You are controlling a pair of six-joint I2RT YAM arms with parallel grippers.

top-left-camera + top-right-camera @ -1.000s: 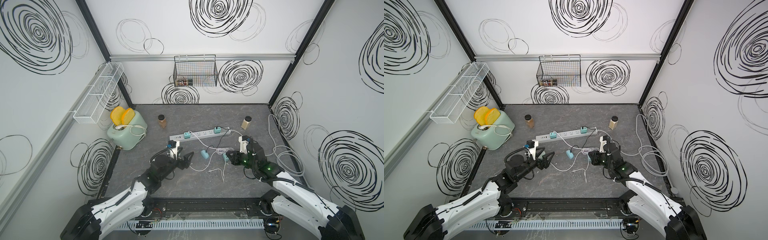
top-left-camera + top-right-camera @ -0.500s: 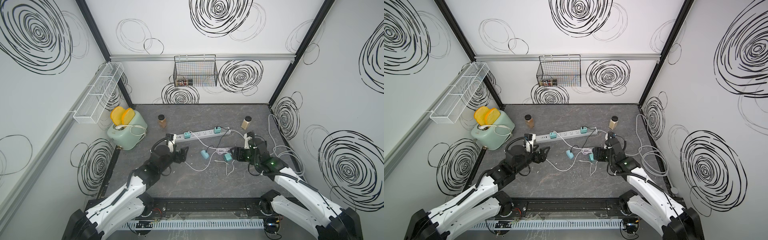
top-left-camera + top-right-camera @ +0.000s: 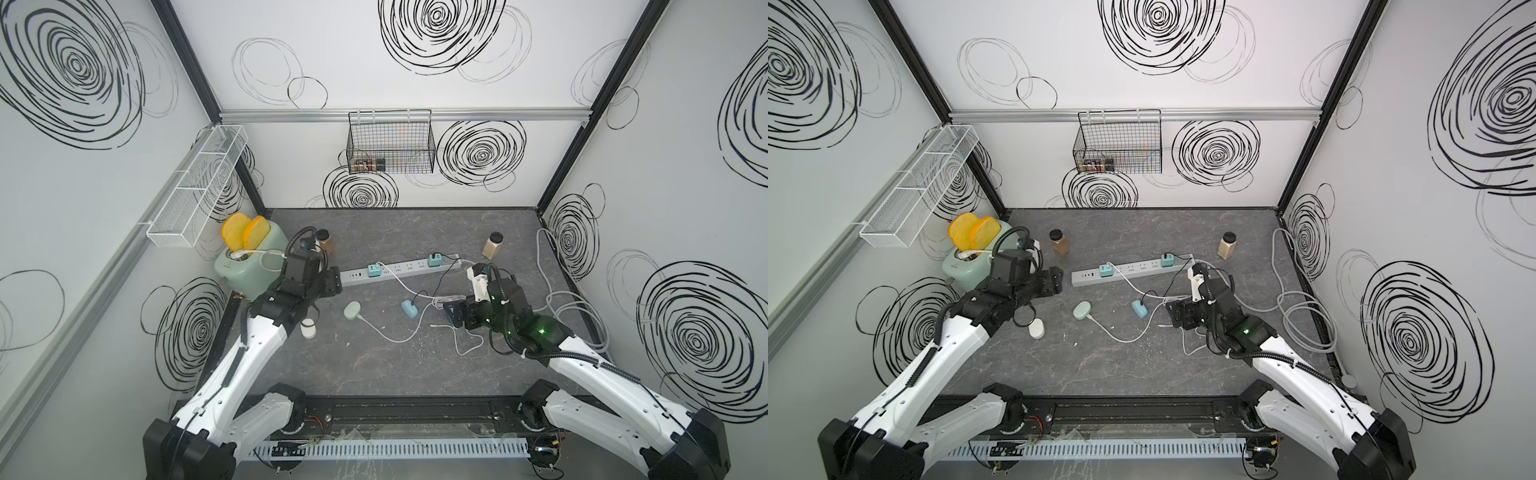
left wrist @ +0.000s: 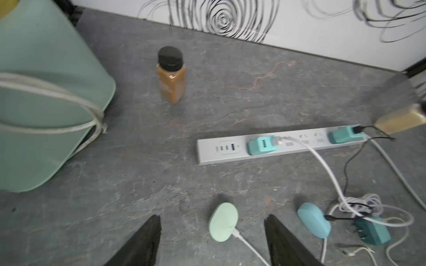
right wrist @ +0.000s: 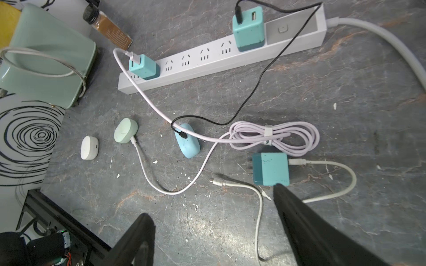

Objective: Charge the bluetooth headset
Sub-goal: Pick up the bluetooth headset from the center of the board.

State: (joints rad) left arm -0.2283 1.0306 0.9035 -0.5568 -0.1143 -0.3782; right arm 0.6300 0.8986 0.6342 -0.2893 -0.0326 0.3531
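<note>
Both grippers open and empty, everything I care about lying on the robot's side of the power strip (image 3: 405, 269).

Left gripper (image 3: 332, 284) hangs part-open off the strip's USB end. Right gripper (image 5: 210, 201) is spread wide, one fingertip right at the loose teal charger (image 5: 270, 169); can't tell if it touches. Green case (image 5: 125, 130) sits in front of the strip's USB end and blue case (image 5: 187, 144) near the middle, each with a cable in. The white earbud case (image 5: 89, 147) lies farther out, past the USB end.

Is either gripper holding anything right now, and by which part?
Nothing is held. Both stand open: the left gripper is empty, and the teal charger plug lies on the table by a fingertip of the right gripper.
</note>
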